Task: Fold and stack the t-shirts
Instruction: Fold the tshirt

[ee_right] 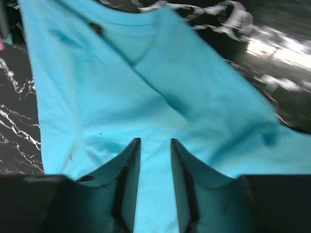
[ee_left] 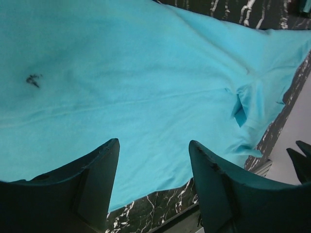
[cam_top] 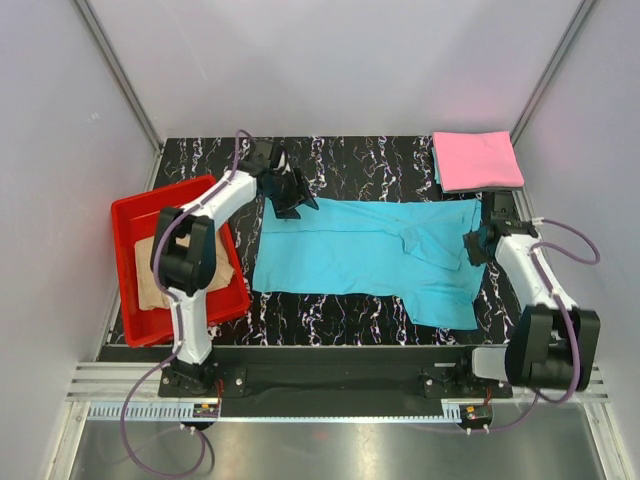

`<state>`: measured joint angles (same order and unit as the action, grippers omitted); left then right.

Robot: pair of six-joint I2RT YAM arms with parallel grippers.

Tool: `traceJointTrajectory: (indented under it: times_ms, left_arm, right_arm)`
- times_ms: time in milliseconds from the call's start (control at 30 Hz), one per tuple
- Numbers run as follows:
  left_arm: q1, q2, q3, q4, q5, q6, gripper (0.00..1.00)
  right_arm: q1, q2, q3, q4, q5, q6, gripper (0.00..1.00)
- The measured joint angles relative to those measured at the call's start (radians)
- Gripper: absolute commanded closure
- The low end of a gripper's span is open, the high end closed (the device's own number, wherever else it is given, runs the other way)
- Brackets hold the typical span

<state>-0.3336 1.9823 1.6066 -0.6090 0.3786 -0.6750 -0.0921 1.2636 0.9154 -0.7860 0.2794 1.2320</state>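
A tan t-shirt (cam_top: 150, 285) lies in the red tray (cam_top: 125, 215) on the left. The left gripper (cam_top: 292, 195) hangs partly open over the left end of the blue t-shirt (cam_top: 350, 250), which is spread on the counter (cam_top: 340, 315). The right gripper (cam_top: 476, 245) is partly open at its right end. A folded pink t-shirt (cam_top: 477, 160) sits in the far right corner.

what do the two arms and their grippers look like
The left arm and right arm match: white tube-like links, bulky black joint housings, and a purple cable looping from each base up the arm. The left gripper and right gripper each have two dark, wedge-shaped fingers tapering to blunt tips.
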Motion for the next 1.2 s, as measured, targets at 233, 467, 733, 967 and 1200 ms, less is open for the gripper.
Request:
traceJointTrajectory:
  times_ms: [233,467,733,967,1200]
  left_arm:
    - [0.001,0.147,0.055,-0.013,-0.008,-0.021,0.36]
    - [0.001,0.269,0.159,-0.059,-0.046,-0.046,0.36]
    - [0.003,0.341,0.287,-0.096,-0.101,-0.061,0.36]
    - [0.006,0.351,0.303,-0.096,-0.113,-0.079,0.36]
    - [0.007,0.351,0.309,-0.096,-0.106,-0.08,0.35]
  right_arm:
    - [-0.001,0.296,0.062,0.31,-0.096,-0.19,0.83]
    - [-0.002,0.471,0.146,0.472,-0.15,-0.268,0.8]
    - [-0.018,0.634,0.23,0.565,-0.219,-0.312,0.8]
    - [-0.04,0.711,0.31,0.613,-0.263,-0.34,0.79]
    - [-0.05,0.756,0.364,0.637,-0.316,-0.375,0.72]
